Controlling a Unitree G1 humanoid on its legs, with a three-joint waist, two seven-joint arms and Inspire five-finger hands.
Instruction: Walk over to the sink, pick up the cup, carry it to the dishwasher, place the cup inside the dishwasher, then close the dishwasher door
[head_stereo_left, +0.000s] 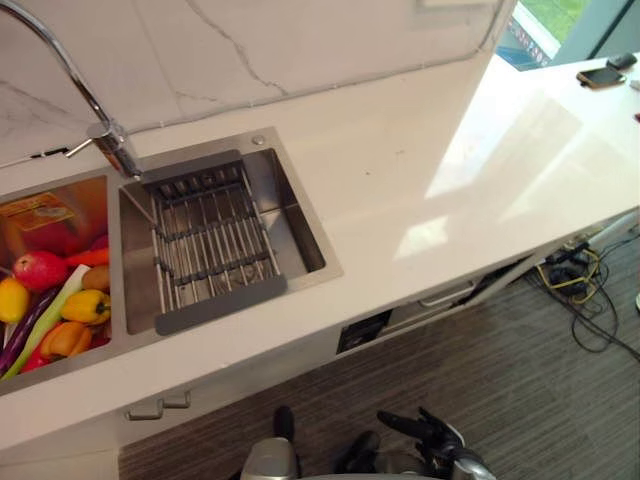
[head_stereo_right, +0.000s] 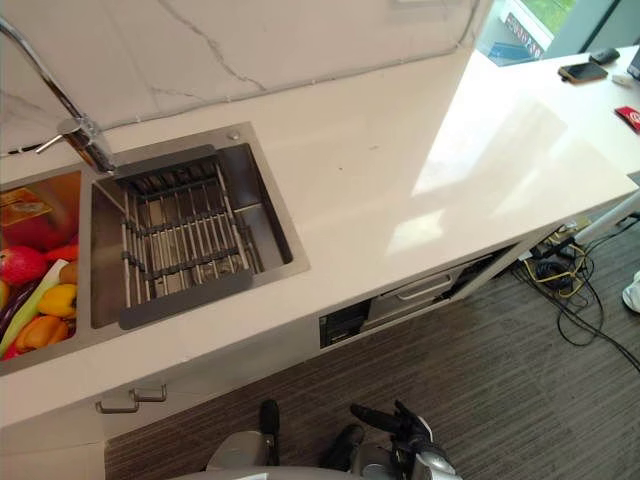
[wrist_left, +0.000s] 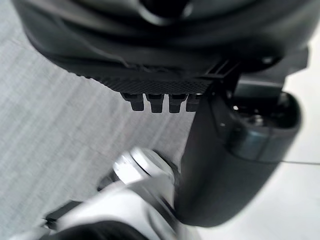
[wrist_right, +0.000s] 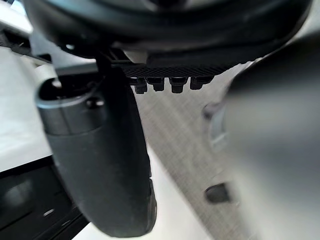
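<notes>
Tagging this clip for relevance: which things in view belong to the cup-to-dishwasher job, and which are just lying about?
Job: sink, ajar under-counter front, likely the dishwasher, left hand, right hand.
Lying about: rack, fruit and vegetables, phone, floor cables.

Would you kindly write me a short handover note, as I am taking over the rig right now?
Left hand: open, empty, hanging low.
Right hand: open, empty, low too.
Sink: a rack in one basin, fruit and vegetables in the other; I cannot place the cup.
A handle under the counter may be the dishwasher's.
Done: robot is at the counter.
Left: grasp the cup, load it, close the door.
</notes>
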